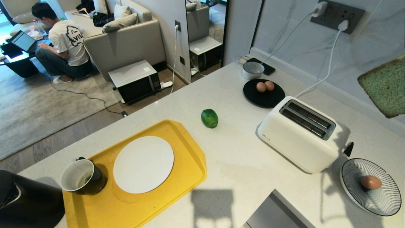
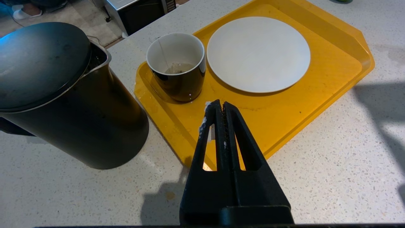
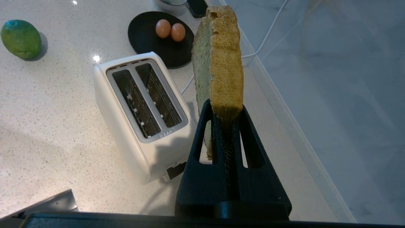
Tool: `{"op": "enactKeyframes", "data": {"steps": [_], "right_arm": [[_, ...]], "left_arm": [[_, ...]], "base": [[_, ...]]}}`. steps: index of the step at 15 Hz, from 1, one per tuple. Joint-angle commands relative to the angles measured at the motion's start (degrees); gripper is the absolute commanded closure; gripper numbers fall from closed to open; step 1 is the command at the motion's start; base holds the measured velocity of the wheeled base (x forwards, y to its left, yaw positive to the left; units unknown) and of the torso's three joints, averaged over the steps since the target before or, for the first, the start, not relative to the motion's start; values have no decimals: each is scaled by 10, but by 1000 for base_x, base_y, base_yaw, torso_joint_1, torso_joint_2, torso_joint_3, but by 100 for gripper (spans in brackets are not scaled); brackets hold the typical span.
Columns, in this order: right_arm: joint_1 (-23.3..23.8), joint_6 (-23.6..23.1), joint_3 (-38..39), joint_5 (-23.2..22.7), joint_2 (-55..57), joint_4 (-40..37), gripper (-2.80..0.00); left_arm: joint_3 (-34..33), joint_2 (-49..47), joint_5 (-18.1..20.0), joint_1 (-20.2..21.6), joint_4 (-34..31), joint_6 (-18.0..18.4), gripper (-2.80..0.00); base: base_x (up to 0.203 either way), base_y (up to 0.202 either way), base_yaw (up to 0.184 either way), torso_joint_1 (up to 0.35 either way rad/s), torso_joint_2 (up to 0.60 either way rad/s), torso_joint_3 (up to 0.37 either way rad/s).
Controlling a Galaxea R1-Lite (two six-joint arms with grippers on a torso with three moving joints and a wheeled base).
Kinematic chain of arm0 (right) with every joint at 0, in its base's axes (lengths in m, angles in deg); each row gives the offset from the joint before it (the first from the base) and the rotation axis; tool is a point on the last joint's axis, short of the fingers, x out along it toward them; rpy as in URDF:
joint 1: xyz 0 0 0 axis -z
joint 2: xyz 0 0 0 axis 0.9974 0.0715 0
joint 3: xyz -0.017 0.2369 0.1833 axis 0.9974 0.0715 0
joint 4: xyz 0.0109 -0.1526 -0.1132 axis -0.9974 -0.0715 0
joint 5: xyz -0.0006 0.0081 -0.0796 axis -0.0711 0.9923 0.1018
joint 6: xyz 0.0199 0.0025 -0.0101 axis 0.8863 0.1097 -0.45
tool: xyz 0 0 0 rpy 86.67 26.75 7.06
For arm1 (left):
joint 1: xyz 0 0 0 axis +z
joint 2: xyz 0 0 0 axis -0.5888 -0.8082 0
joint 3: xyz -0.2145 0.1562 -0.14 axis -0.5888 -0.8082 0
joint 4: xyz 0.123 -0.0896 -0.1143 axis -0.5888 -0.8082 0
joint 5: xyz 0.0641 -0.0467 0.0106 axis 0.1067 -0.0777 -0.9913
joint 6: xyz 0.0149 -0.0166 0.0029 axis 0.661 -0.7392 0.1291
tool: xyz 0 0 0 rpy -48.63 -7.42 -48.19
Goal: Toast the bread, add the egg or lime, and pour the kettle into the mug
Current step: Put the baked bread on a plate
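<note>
My right gripper (image 3: 226, 110) is shut on the bread (image 3: 221, 60), a thick greenish slice with tan crust held on edge in the air, above and to the right of the white toaster (image 3: 142, 110). The same bread (image 1: 384, 85) shows at the right edge of the head view. Both slots of the toaster (image 1: 302, 133) are empty. On the counter lies the lime (image 1: 209, 118). Two eggs (image 1: 265, 86) rest on a black plate, another egg (image 1: 370, 182) on a striped dish. My left gripper (image 2: 221, 106) is shut and empty, over the yellow tray (image 2: 284, 120) near the mug (image 2: 177, 66) and black kettle (image 2: 63, 95).
A white plate (image 1: 144, 164) lies on the tray. A grey-white bowl (image 1: 252, 69) stands behind the black plate (image 1: 264, 95). White cables run to wall sockets (image 1: 337, 14). A person sits on the floor at far left, near a microwave (image 1: 135, 80).
</note>
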Motion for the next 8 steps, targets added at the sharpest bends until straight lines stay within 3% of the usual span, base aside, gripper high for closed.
{"op": "enactKeyframes", "data": {"steps": [1,8], "right_arm": [[0,-1,-1,0,-2,0,0],[0,-1,6,21,0,38,0]], "left_arm": [[0,0,0,0,0,0,0],[0,0,0,0,0,0,0]], "base": [[0,0,0,75,-134,-66],[0,0,0,71,-128,-61]]}}
